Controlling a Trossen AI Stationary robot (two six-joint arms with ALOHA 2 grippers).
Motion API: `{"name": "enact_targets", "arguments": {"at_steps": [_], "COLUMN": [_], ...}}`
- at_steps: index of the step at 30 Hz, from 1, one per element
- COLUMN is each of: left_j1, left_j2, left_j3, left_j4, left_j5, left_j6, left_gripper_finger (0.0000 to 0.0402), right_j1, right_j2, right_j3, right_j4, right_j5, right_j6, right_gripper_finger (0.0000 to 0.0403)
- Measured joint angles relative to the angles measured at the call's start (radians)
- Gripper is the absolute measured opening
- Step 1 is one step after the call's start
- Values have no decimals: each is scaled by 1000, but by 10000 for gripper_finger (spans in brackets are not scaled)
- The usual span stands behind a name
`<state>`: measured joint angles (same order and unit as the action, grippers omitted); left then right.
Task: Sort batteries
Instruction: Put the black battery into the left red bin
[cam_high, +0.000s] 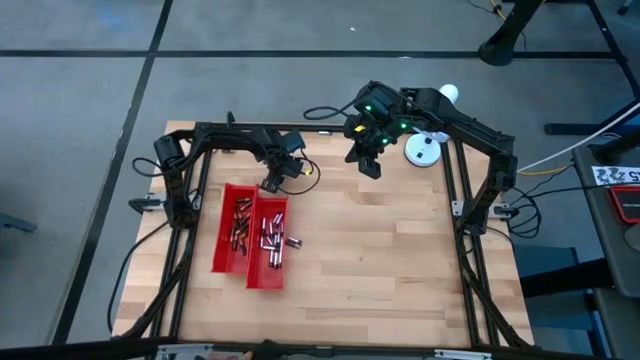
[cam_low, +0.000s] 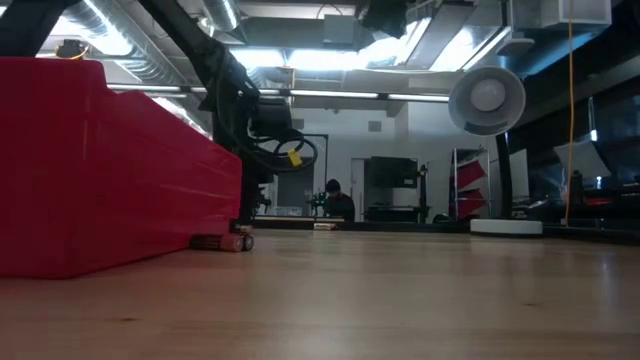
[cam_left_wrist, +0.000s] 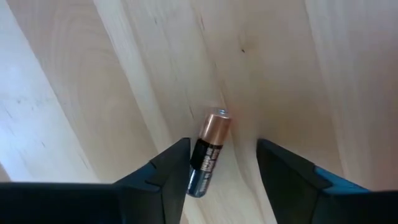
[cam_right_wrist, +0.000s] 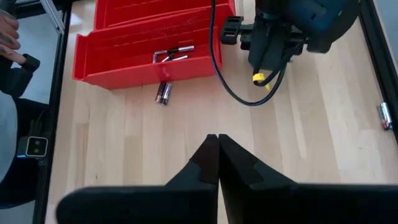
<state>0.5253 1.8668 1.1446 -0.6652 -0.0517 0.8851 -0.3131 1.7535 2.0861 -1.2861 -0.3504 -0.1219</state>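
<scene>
Big picture first: the wooden table (cam_high: 390, 260) is mostly bare, and the two red trays (cam_high: 268, 262) just below the left gripper (cam_high: 271, 184) already carry a good pile of batteries (cam_high: 270, 235), so I'd judge the sorting well along. Not finished, though. The left gripper hangs at the far end of the trays with its jaws partly spread, and the left wrist view shows a copper-and-black battery (cam_left_wrist: 208, 152) standing tilted between the fingers (cam_left_wrist: 166, 167), against one finger and apart from the other. Whether it's gripped or only straddled I can't tell. Two other batteries lie loose on the wood just outside the nearer tray wall (cam_right_wrist: 143, 65), and one more battery (cam_right_wrist: 384, 116) sits near the table edge, well away. So at least these are left to place.

The right gripper (cam_high: 368, 163) waits pinched tight over the back of the table, beside a white round device (cam_high: 424, 148). Ahead of it, open wood; room to move looks generous. Around the left gripper it's tighter: tray rim close by and its own yellow-tagged cable (cam_right_wrist: 260, 78) dangling alongside.
</scene>
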Motion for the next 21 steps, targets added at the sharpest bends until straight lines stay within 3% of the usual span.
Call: {"name": "enact_targets", "arguments": {"at_steps": [3,11,16,21], "left_j1": [9,12,12,12], "left_j2": [0,1,-21,-128], "left_j3": [0,0,-1,-1], "left_j4": [-6,3,0,-10], "left_j5": [4,-2,-4,-4], "left_j6": [-27,-48,-121,-173], "left_gripper_finger": [147,29,29,32], "right_j1": [0,0,0,0], "right_j2": [0,0,0,0], "right_j3": [0,0,0,0], "right_j4": [1,5,6,5], "right_j5": [0,1,1,1], "right_j6": [12,12,11,-6], "right_gripper_finger": [5,5,5,5]}}
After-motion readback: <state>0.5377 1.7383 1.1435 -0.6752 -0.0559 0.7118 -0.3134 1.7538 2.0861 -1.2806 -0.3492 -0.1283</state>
